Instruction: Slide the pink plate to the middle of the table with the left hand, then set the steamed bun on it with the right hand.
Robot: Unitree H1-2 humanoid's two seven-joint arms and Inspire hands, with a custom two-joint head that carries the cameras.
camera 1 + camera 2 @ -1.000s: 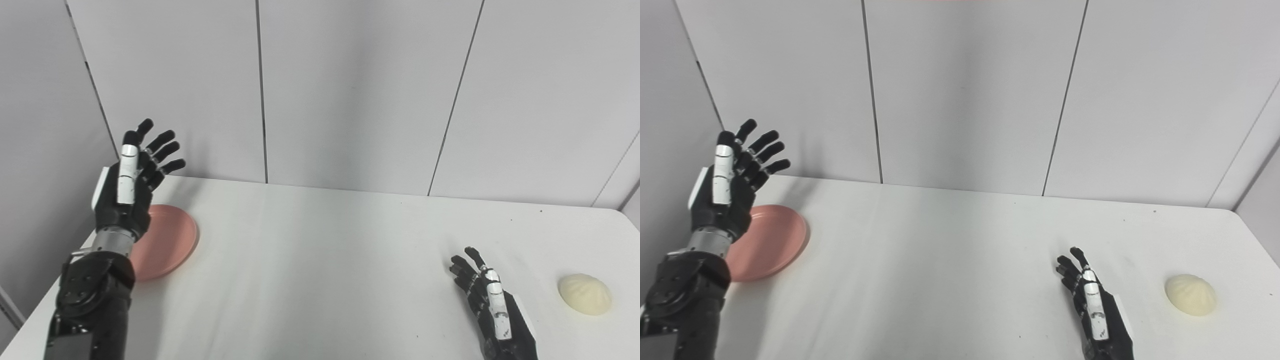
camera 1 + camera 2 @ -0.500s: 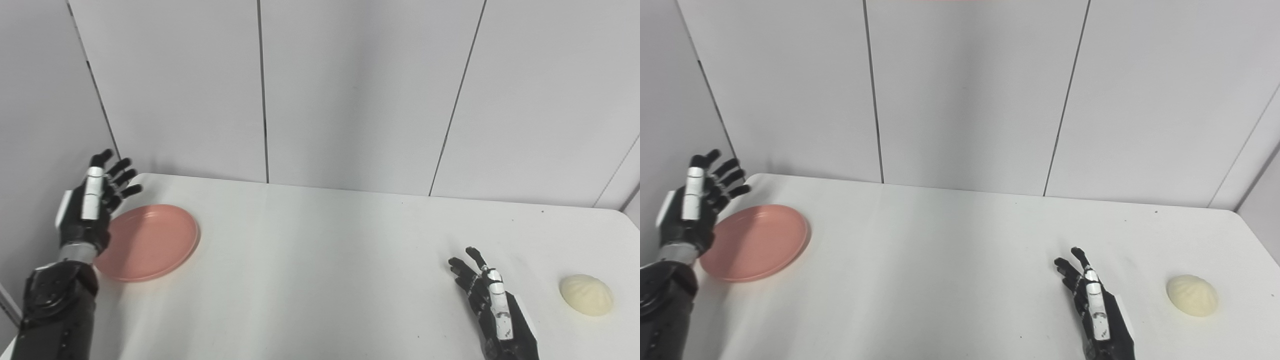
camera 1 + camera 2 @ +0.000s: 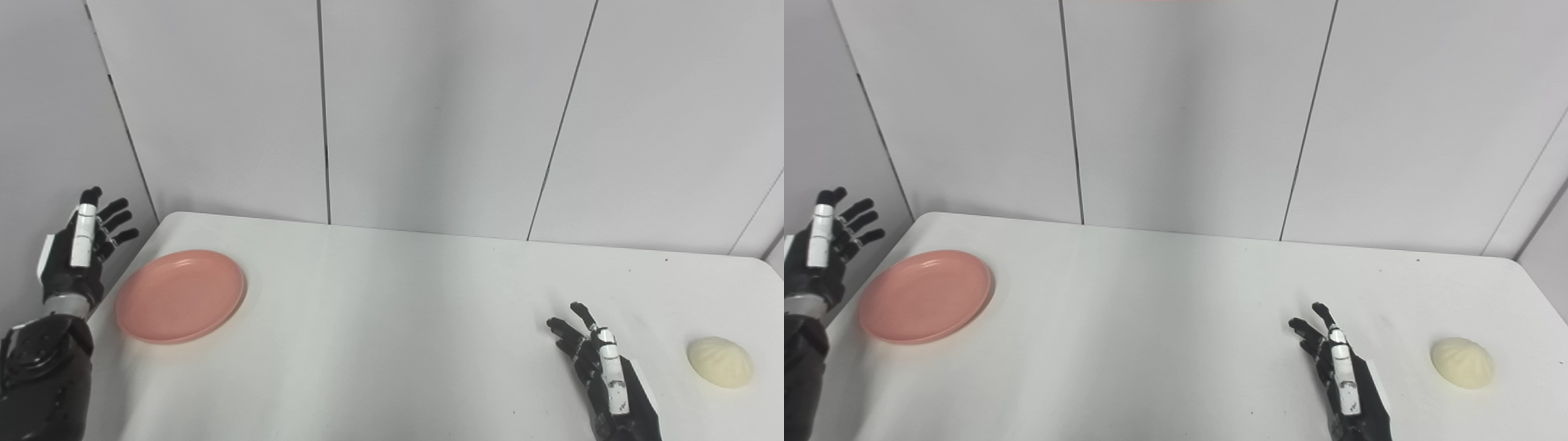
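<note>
The pink plate (image 3: 180, 295) lies flat near the table's left edge, fully in view. My left hand (image 3: 79, 245) is raised beyond that edge, left of the plate and apart from it, fingers spread and holding nothing. The cream steamed bun (image 3: 719, 361) sits on the table at the far right. My right hand (image 3: 603, 373) hovers low near the front edge, to the left of the bun with a clear gap between them, open with fingers apart.
The white table (image 3: 398, 318) spans the picture, its left edge next to my left arm and its rounded far right corner near the bun. Grey wall panels (image 3: 429, 110) stand right behind it.
My left hand has swung left and down, from over the plate to beyond the table's left edge, uncovering the plate. The plate, the bun and my right hand have stayed put.
</note>
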